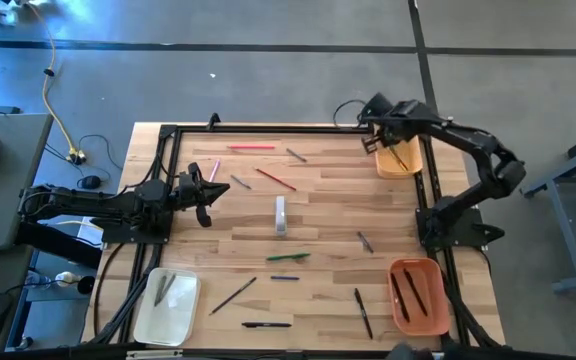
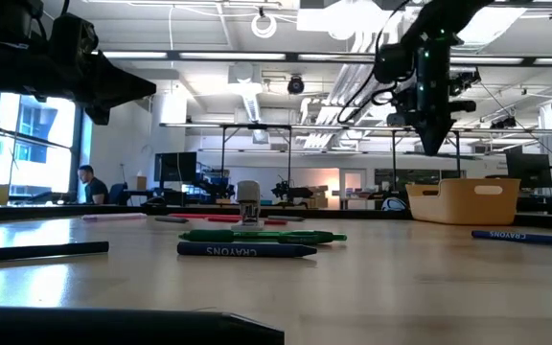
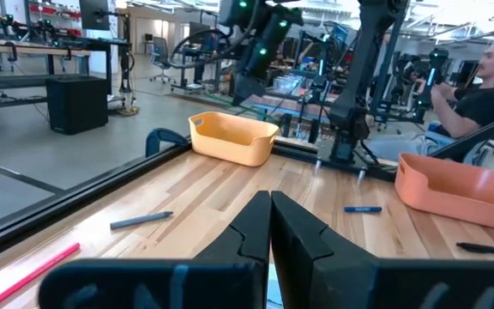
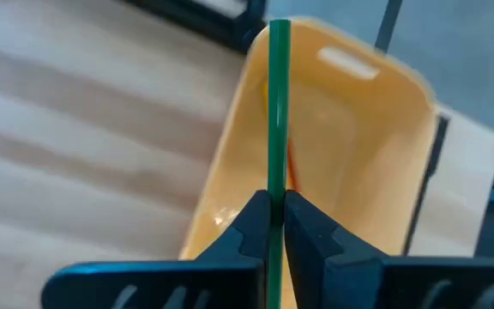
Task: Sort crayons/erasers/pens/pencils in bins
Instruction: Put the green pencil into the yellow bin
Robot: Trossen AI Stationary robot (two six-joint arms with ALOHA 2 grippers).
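Observation:
My right gripper (image 4: 277,215) is shut on a thin green pencil (image 4: 278,103) above the small yellow-orange bin (image 4: 358,146), which stands at the table's far right (image 1: 400,158). In the low view this gripper (image 2: 429,139) hangs above the bin (image 2: 463,201). A reddish stick (image 4: 292,176) lies inside the bin. My left gripper (image 3: 270,225) is shut and empty, held above the table's left side (image 1: 208,190). The orange bin (image 1: 418,296) at the near right holds dark pens. The cream-white bin (image 1: 168,306) is at the near left. My right gripper pinches the green pencil's shaft (image 4: 277,199) between its two fingers. The pencil runs on past the fingertips, in line with them. It is lifted clear, and its free end (image 4: 279,30) is over the yellow-orange bin.
Loose on the table are red pencils (image 1: 251,147) (image 1: 276,179), a white stapler (image 1: 281,215), a green marker (image 1: 288,257), a blue crayon (image 1: 285,277), black pens (image 1: 266,324) (image 1: 363,312) and grey sticks (image 1: 296,155) (image 1: 365,241). A person (image 3: 487,86) sits beyond the table.

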